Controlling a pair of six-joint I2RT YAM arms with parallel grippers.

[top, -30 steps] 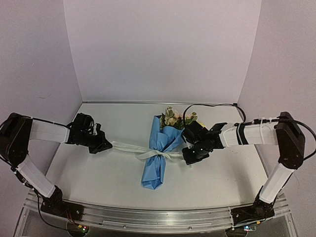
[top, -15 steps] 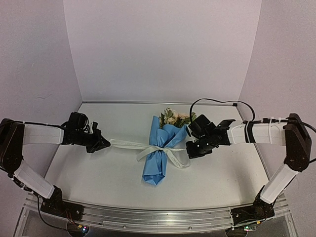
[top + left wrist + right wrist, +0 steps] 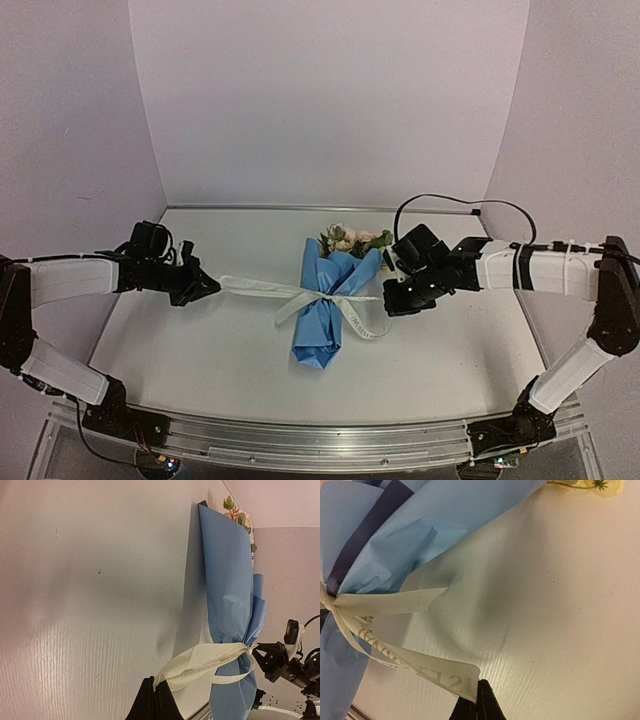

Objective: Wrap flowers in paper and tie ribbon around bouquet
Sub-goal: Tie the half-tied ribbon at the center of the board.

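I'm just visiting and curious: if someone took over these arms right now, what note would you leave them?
Left gripper: shut on one strand of the long narrow off-white ribbon.
Right gripper: shut on another strand.
Pale pink and cream artificial flowers lie wrapped in the creased blue paper sheet, in the middle of the table.
Done: wrapping; ribbon knotted around the bundle's waist.
Left: likely pull the knot snug, then let go.

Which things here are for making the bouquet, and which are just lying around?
For the job:
flowers
blue paper
ribbon
left gripper and right gripper, each pinching a ribbon end

Just there:
table
black cable looping over the right arm
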